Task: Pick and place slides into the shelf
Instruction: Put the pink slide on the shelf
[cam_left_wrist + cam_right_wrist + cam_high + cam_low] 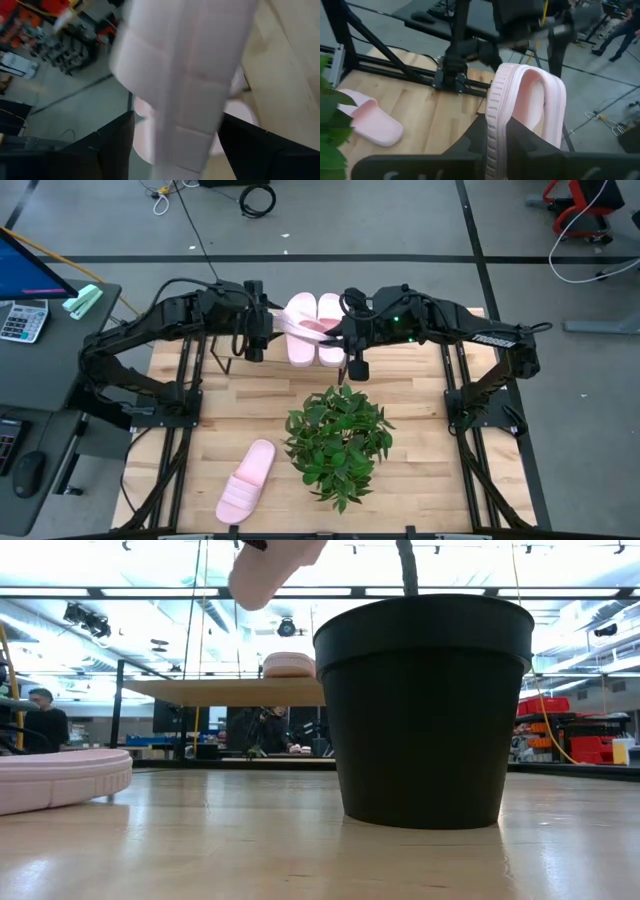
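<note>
- Writing: your right arm carries white lettering on its forearm (492, 338), too small to read with certainty; nothing else legible.
- Loose slide (247, 479): pale pink foam, wide strap, open toe, lying flat on the slatted table (420, 470) at the front left, near the potted plant (338, 442). In the low view only its sole edge shows, cut off at the frame's side.
- Left gripper (254, 340): you see its fingers spread apart, either side of a pink slide held crosswise in the air; in the left wrist view that slide fills the frame, blurred.
- Slides on the shelf (300, 332): two pink ones side by side at the table's far edge; the shelf itself shows plainly in the low view, a wooden board on black legs.
- Right gripper (496, 135): fingers clamped on the carried slide (526, 115), gripping its sole edge-on, strap arching clear, raised above the table.
- Plant pot: black, blocks much of the low view.
</note>
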Tool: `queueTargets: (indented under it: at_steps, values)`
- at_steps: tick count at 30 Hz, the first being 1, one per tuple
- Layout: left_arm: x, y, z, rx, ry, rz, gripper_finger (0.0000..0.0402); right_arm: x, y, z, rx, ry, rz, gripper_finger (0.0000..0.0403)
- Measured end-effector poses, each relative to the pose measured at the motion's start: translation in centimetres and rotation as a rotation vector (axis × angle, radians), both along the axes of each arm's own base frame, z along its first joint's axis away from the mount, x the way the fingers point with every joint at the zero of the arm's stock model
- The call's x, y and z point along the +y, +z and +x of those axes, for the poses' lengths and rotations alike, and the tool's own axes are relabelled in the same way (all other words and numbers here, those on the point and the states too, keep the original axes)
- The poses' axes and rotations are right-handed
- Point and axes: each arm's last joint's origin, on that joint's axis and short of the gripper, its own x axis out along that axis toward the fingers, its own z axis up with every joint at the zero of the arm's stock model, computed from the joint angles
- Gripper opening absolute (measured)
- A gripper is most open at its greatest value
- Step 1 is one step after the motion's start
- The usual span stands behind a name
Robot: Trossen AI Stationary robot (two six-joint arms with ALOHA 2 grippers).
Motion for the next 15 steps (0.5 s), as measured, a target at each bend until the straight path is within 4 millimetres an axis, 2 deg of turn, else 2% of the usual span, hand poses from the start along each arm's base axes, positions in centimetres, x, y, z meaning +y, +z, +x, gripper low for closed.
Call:
queueTargets:
  at_steps: [9,12,15]
  values:
    - [0.5,-1.6,1.9,0.075,0.010,-0.009,0.0272,0.5,0.1,0.0,-0.014,0.032,0.034,0.0039]
    - [0.6,-1.7,2.1,0.081,0.041,0.023,0.0243,0.5,0.1,0.0,-0.010,0.028,0.037,0.0039]
    - [0.7,-1.6,2.0,0.087,0.068,0.045,0.0197,0.5,0.0,0.0,-0.004,0.027,0.036,0.0039]
